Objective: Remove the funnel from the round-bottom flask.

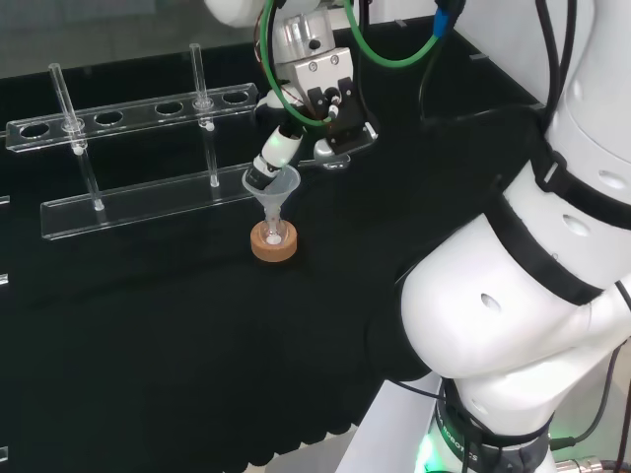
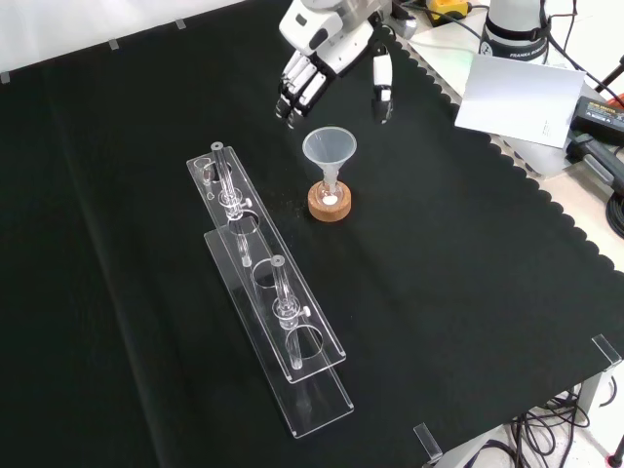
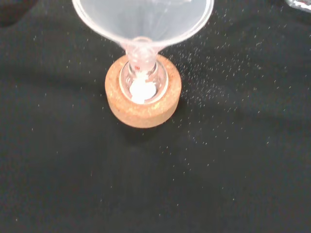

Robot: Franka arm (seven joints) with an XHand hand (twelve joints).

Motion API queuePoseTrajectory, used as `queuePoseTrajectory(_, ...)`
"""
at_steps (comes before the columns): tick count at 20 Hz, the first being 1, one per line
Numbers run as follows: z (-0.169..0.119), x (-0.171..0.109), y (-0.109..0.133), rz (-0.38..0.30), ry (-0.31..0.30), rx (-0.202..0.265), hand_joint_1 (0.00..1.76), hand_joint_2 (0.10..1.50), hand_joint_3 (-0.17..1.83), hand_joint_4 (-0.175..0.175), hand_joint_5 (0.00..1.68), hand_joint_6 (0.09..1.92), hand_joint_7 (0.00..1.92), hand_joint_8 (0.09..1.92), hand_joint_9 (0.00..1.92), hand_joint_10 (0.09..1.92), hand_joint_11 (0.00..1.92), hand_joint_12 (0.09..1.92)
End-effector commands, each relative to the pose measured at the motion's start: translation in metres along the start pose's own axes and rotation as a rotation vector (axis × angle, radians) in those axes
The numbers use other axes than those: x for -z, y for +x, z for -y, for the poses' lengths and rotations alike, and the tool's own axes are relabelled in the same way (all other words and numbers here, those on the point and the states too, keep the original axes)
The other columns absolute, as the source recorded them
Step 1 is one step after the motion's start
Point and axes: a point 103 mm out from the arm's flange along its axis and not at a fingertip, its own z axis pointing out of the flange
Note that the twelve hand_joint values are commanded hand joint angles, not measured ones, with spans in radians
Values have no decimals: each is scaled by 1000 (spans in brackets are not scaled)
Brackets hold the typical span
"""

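Note:
A clear plastic funnel stands with its stem in the neck of a small round-bottom flask. The flask rests on a cork ring and holds a little white material at its bottom. The hand hovers just above and beyond the funnel, with its fingers and thumb spread apart on either side and nothing between them. In the head view one fingertip sits close to the funnel's rim; contact cannot be told.
A clear acrylic tube rack with two upright glass tubes stands left of the flask in the front view, behind it in the head view. The arm's white links stand at the head view's right. The cloth's scalloped edge runs at the front view's right.

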Motion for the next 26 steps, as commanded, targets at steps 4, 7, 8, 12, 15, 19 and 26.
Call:
queuePoseTrajectory(4,-15,-14,11,61,-1,-8,596,695,197,-3,113,87,0,227,79,798,284,1500)
queuePoseTrajectory(7,-19,-19,10,77,-7,-11,601,696,195,-5,117,87,0,225,79,801,275,1500)
queuePoseTrajectory(8,-20,-20,10,81,-3,-12,602,696,195,-5,118,87,0,225,78,802,272,1501)
queuePoseTrajectory(12,-26,-27,8,71,15,-8,604,698,194,-6,122,87,0,225,78,805,267,1503)
queuePoseTrajectory(15,-29,-30,8,70,24,-8,604,698,193,-6,124,87,0,226,79,806,265,1505)
queuePoseTrajectory(19,-33,-36,7,76,28,-6,604,699,192,-6,125,87,0,232,83,811,264,1508)
queuePoseTrajectory(26,-36,-41,7,78,38,-2,606,702,188,-4,131,87,0,264,103,819,271,1512)
